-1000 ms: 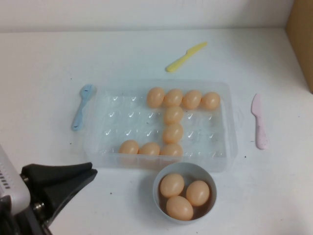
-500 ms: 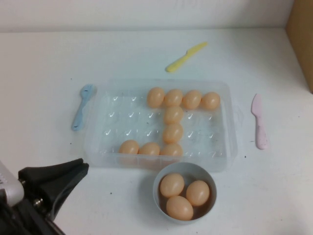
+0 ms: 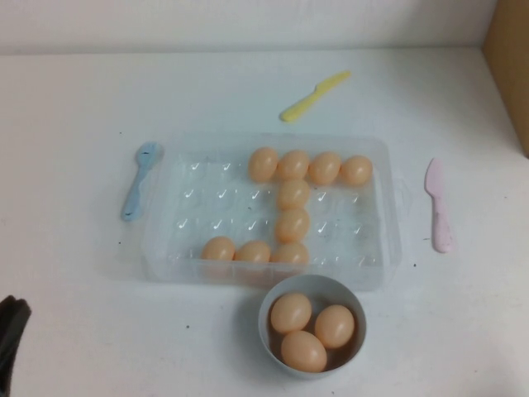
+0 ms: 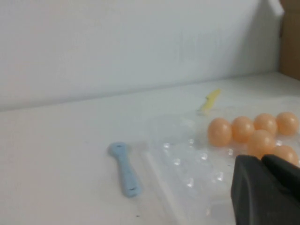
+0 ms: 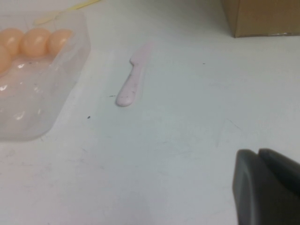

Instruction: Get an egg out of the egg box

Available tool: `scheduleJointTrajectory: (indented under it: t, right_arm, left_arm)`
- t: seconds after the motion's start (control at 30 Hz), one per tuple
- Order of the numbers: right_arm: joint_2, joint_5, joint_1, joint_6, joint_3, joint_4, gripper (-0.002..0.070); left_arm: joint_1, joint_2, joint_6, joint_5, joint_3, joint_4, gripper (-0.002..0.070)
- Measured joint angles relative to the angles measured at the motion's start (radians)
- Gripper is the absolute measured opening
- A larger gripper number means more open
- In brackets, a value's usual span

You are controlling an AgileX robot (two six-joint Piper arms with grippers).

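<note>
Wrist views: both jaws closed, empty.

A grey-blue bowl (image 3: 312,326) sits at 6 o'clock on the white table (image 3: 74,124), holding three tan eggs. A blue plastic spoon (image 3: 139,179) lies at 9 o'clock, a pink plastic knife (image 3: 437,204) at 3 o'clock, and a yellow plastic knife (image 3: 313,95) at 12 o'clock. A cardboard box (image 3: 508,66) stands at the 2 o'clock edge.

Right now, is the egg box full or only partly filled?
Partly filled: the egg box holds nine eggs, and its left cells are empty. Left gripper is back near the table's corner; right gripper is parked.
</note>
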Motion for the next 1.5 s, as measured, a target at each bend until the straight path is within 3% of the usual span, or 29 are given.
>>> scheduleJointTrajectory:
  t: [0.3,0.43,0.9,1.5]
  right_arm:
    - [0.0,0.0,0.0,0.0,0.0,0.0,-0.0017]
    - [0.0,0.0,0.0,0.0,0.0,0.0,-0.0017]
    - [0.0,0.0,0.0,0.0,0.0,0.0,-0.0017]
    - [0.0,0.0,0.0,0.0,0.0,0.0,-0.0017]
  left_arm:
    - [0.311,-0.226,-0.002,0.017,0.083,0.006,-0.0003]
    - [0.387,-0.234,-0.002,0.09,0.083,0.008,-0.0003]
    - [0.403,-0.234,-0.004,0.412,0.084,0.015,-0.0003]
    - [0.403,-0.234,-0.006,0.432,0.084,0.015,-0.0003]
